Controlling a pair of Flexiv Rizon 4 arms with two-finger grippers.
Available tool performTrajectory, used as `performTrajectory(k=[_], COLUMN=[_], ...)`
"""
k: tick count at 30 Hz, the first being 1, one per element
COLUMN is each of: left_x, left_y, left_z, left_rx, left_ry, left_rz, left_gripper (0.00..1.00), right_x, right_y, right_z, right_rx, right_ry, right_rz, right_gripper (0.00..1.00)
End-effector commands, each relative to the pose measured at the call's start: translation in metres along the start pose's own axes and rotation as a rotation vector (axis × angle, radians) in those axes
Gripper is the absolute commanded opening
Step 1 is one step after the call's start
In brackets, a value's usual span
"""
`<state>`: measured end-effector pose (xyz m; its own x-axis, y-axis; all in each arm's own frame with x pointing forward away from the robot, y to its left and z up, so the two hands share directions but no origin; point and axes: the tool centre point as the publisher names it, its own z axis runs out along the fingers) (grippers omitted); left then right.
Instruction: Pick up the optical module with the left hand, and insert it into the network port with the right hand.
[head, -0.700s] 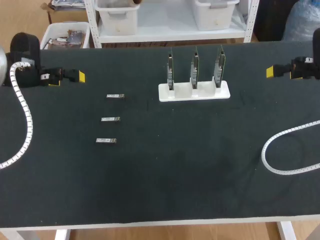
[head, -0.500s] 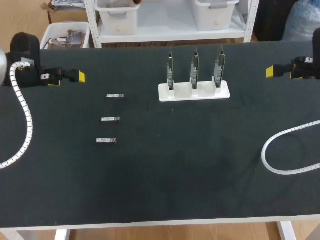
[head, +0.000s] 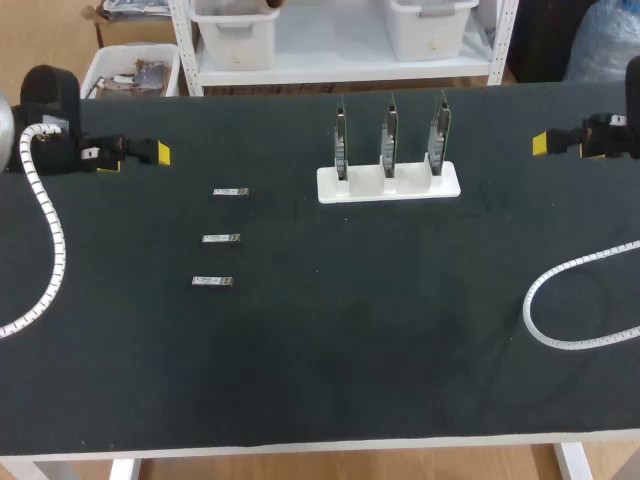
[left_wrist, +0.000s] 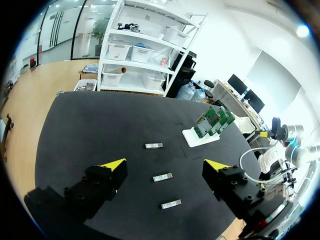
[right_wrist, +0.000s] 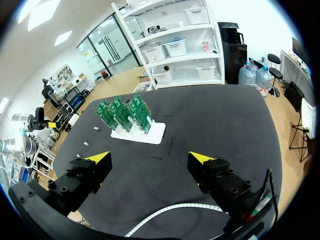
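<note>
L hand (left_wrist: 165, 164) open, empty, at far-left of surface (head: 400, 350). 3 modules (head: 221, 239) lie flat to its right, long axes side-to-side. R hand (right_wrist: 150, 158) open too, well apart.

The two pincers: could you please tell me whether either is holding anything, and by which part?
Nothing is held. The left pincer and right pincer are both open and empty; the optical modules lie on the table, untouched.

Right arm (head: 611, 137) mostly past view's edge
</note>
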<state>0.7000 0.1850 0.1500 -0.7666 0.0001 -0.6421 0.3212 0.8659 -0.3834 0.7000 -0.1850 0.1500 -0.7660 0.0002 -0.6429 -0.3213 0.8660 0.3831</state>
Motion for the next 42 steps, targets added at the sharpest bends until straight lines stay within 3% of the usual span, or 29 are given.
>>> performTrajectory(k=[1,38,42], left_x=[0.0000,0.0000,-0.0009], left_y=[0.0000,0.0000,0.0005], left_z=[0.0000,0.0000,0.0001], left_rx=[0.000,0.000,-0.002], left_ry=[0.000,0.000,0.017], left_rz=[0.000,0.000,0.114], left_gripper=[1.00,1.00,1.00], right_x=[0.0000,0.0000,0.0000], right_y=[0.0000,0.0000,0.0000], right_z=[0.0000,0.0000,0.0000], right_rx=[0.000,0.000,0.000], right_ry=[0.000,0.000,0.000], right_rz=[0.000,0.000,0.000], right_gripper=[1.00,1.00,1.00])
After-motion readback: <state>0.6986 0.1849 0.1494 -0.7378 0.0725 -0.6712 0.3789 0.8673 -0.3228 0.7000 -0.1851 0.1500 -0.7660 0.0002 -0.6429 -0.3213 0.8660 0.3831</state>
